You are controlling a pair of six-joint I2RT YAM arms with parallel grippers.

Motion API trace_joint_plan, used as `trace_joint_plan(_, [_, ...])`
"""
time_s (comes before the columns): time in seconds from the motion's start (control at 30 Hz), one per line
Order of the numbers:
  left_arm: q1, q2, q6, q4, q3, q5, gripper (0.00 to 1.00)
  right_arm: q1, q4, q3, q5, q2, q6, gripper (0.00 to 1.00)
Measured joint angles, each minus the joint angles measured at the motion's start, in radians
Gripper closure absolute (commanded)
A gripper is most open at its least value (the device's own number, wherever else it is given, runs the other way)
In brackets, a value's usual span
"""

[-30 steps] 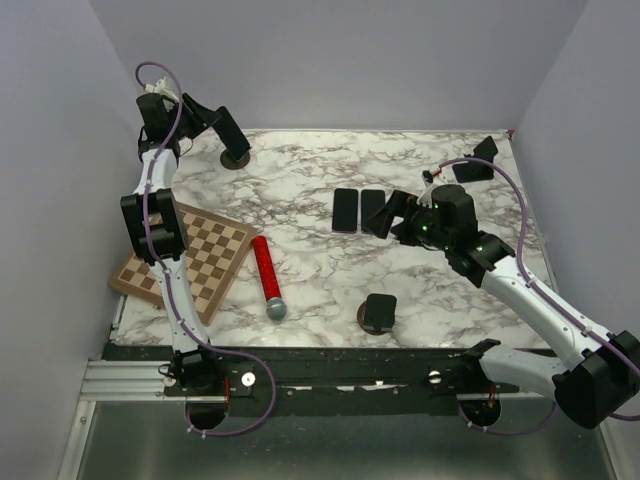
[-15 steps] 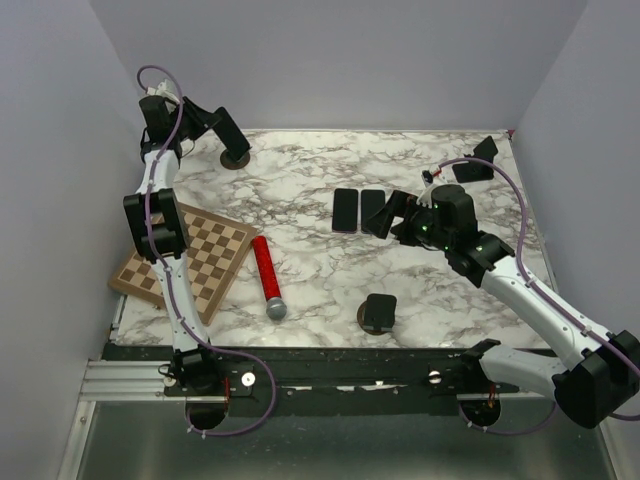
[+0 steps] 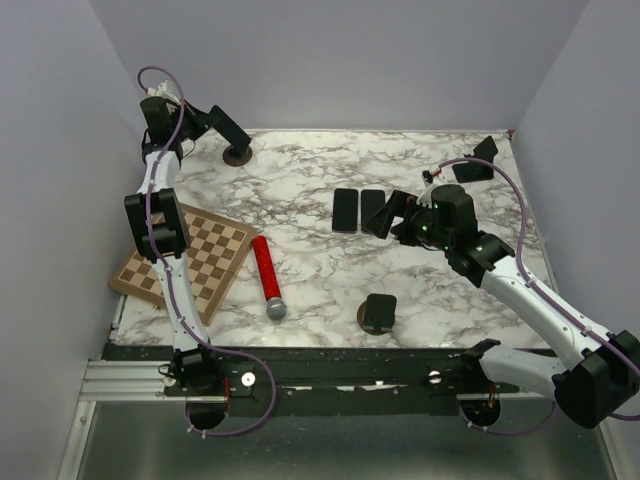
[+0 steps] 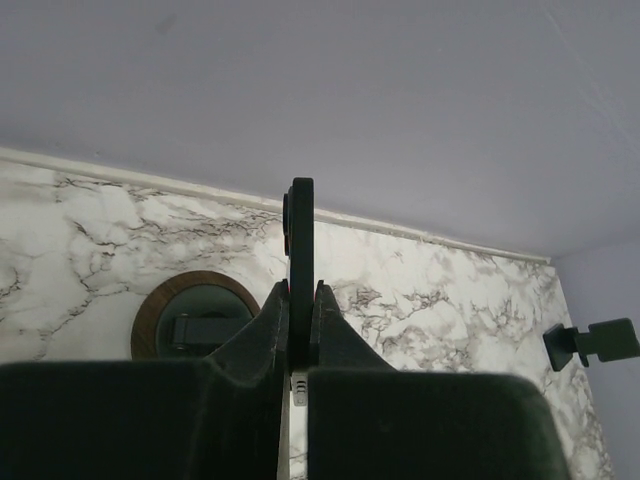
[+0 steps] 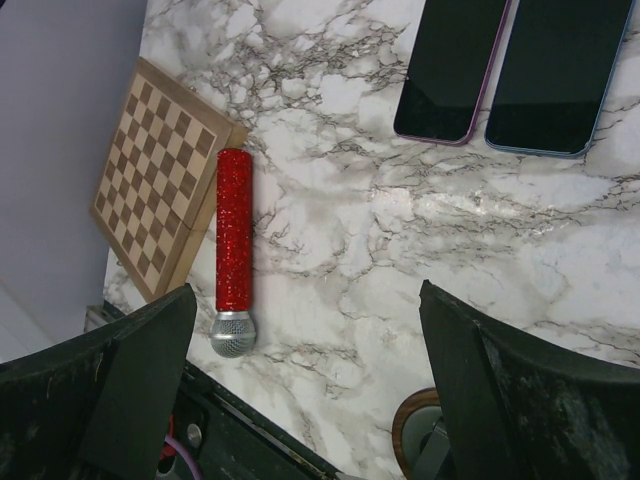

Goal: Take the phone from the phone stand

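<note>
- Black and seen edge-on, the phone (image 4: 300,225) stands upright between the fingers of the left gripper (image 4: 301,292). They are pressed tight on its upper end, over the far-left corner of the marble table (image 3: 300,180).
- The phone stand (image 4: 195,318) (a round, wood-rimmed base with a dark cradle) sits on the table below and just left of the phone in the wrist view. The phone still rests on it.
- On that evidence the main step is still to come, with the phone gripped but not yet off the stand. What seems left is to lift it off, set it down somewhere on the table and let go.
- The right gripper (image 5: 305,290) hovers right of the table's middle. Its fingers are spread wide with nothing between them, and it sits just right of two flat phones (image 3: 345,210) lying side by side.
- A red microphone (image 3: 266,278) and a chessboard (image 3: 185,262) lie toward the near left, well apart from the held phone.
- A second stand (image 3: 379,312) at the near middle carries a dark slab, and whether that is a phone cannot be told.
</note>
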Motion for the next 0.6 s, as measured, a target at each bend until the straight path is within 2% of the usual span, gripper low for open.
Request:
trace_joint_plan(0.3, [-0.002,-0.021,0.000,0.003,-0.021,0.000,1.00,0.000,-0.001,0.000,0.000,-0.013,0.000,0.00])
trace_joint_plan(0.6, [-0.014,-0.153,0.032,-0.028,-0.073,0.002,1.00,0.000,-0.002,0.000,0.000,-0.072,0.000,0.00])
